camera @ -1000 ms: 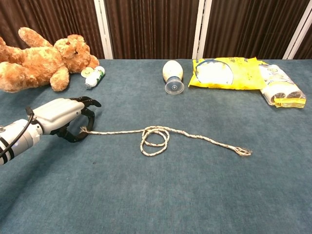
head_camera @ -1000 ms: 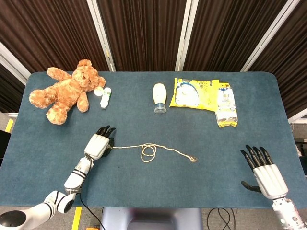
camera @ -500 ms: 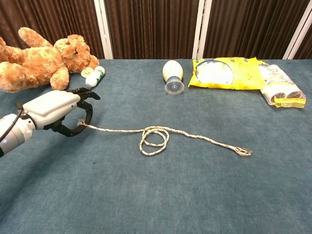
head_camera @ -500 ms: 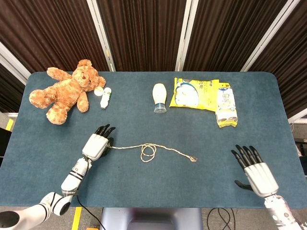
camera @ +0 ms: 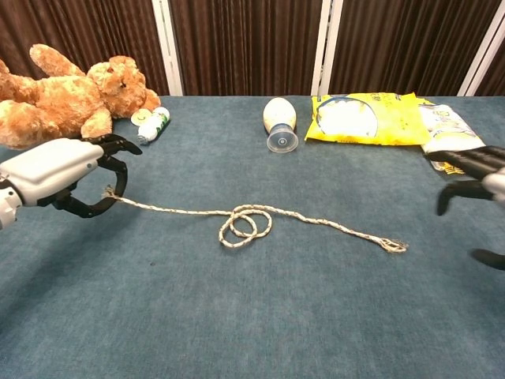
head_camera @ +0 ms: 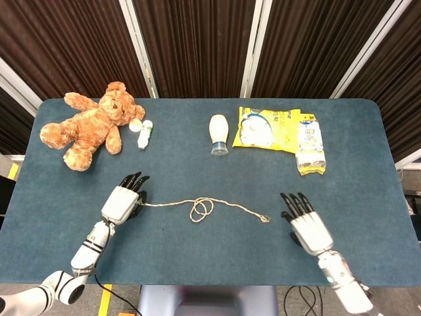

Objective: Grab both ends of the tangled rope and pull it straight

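A pale braided rope [head_camera: 200,209] [camera: 245,222] lies across the middle of the blue table with a small coil at its centre. My left hand [head_camera: 121,201] [camera: 65,175] pinches the rope's left end, lifted slightly off the cloth. The rope's right end [head_camera: 265,218] [camera: 392,245] lies loose on the table. My right hand [head_camera: 304,220] [camera: 476,178] hovers open just right of that end, fingers spread, not touching it.
A brown teddy bear [head_camera: 89,126] and a small green-white bottle [head_camera: 145,133] lie at the back left. A white bottle [head_camera: 218,134], a yellow snack bag [head_camera: 266,130] and a wrapped pack [head_camera: 310,147] lie at the back.
My left hand has drawn the rope's left end further left, dragging the coil a little leftward. My right hand has swept in from the far right toward the loose right end.
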